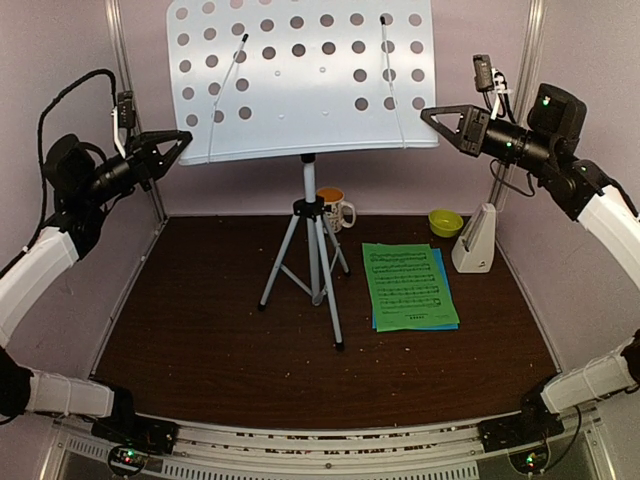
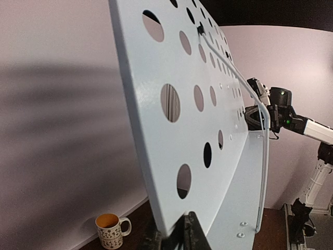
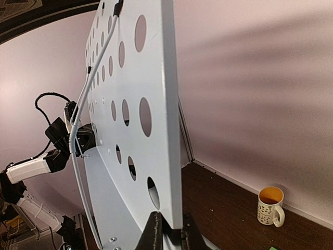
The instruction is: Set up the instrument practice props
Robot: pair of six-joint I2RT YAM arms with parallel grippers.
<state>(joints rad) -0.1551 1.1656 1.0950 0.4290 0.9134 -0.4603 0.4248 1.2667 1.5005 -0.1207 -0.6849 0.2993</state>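
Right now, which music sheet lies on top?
The green printed paper sheet; the blue paper sheet lies under it, only its right and bottom edges showing.

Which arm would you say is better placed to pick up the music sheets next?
Probably the right: the green and blue music sheets lie right of the tripod, beside the metronome; it must first release the stand.

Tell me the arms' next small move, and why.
Probably release both grippers from the music stand, the left one first: both clamp its side edges, it holds no sheets, and the music sheets lie flat on the table nearer the right arm.
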